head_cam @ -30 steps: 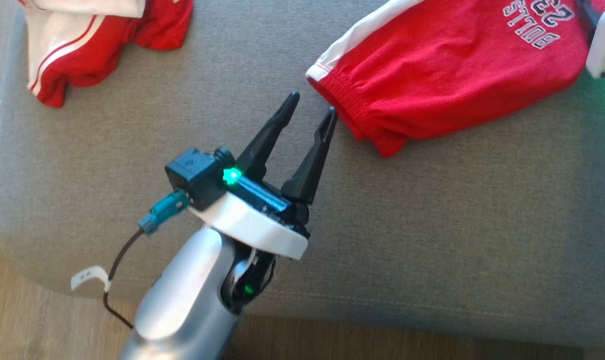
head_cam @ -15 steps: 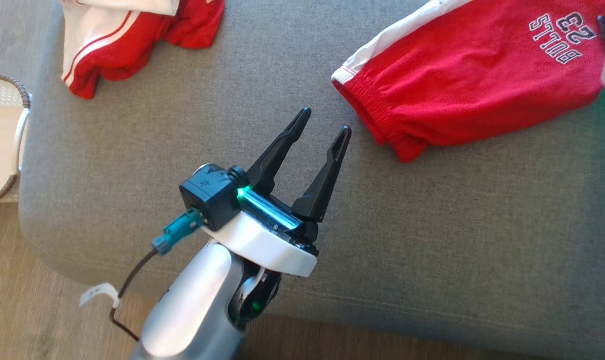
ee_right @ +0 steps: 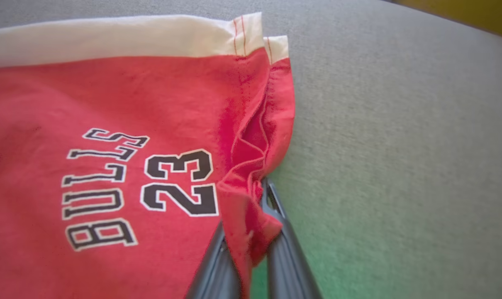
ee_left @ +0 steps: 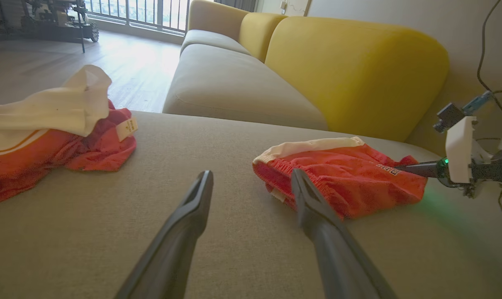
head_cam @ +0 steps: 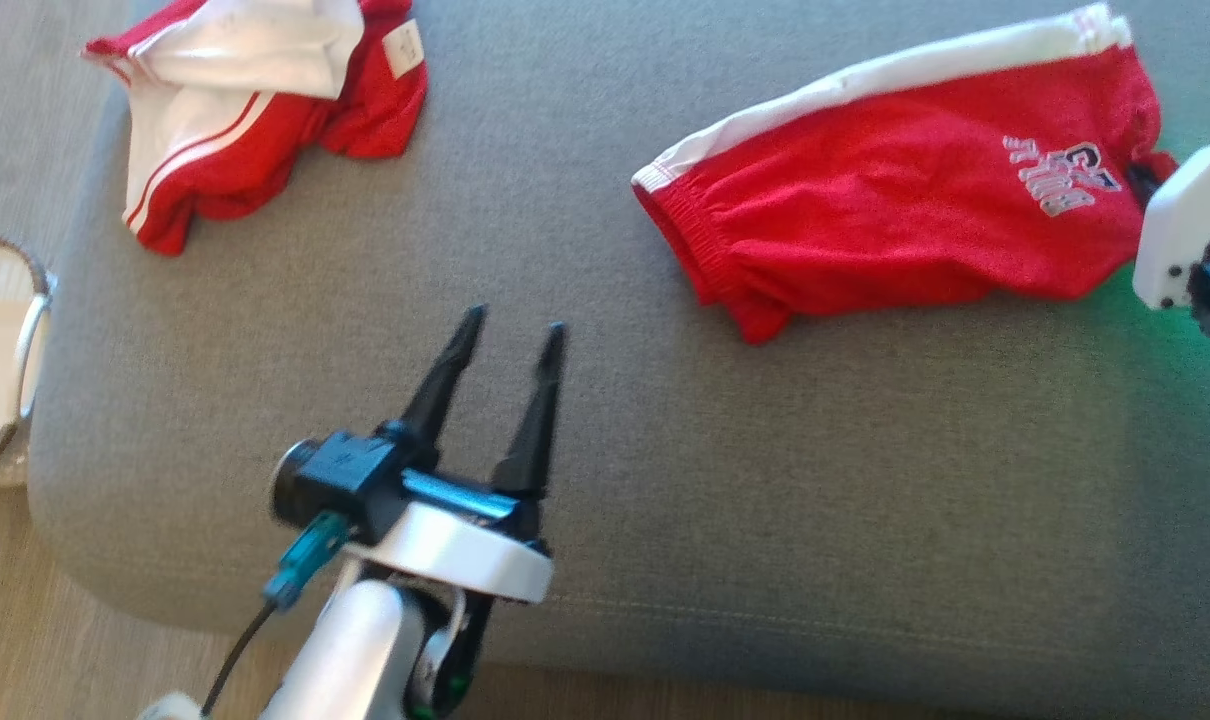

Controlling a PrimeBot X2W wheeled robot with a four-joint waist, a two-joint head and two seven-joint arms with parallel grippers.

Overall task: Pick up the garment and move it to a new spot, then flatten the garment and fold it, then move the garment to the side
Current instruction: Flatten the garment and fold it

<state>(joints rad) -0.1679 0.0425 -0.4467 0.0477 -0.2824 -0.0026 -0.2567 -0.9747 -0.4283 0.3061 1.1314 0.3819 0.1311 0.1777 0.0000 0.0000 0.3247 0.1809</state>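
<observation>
Garment (head_cam: 895, 210): red shorts with a white side stripe and a "BULLS 23" print, lying on the grey cushion (head_cam: 865, 500) toward its far right in the head view. They look roughly flat, with the two leg hems stacked one on the other.

Right gripper (ee_right: 259, 199): fingers clamped together on the bunched hem corner (ee_right: 251, 232) just beside the print. In the right wrist view, red cloth is squeezed between the two fingers and spills over them.

Left gripper (head_cam: 515, 325): fingers spread wide with nothing between them, above bare cushion and near the waistband (head_cam: 690, 225) without touching it.

A second heap of red and white clothes (head_cam: 255, 130) sits well apart at the far left of the cushion. I leave it alone.

Handling, my judgement:
- The cloth looks like a light, limp jersey knit. Lifted by one corner it should hang and swing, and the stacked layers may slide apart.
- It is not fragile. The risk is catching only one layer, or dragging it into a twist.
- The gathered elastic waistband is thicker and should give a firmer bite than the thin leg cloth.

Plan: bring the left gripper to the near waistband corner and take both layers. Then lift with both arms level, so the shorts travel taut between the two pinches.
</observation>
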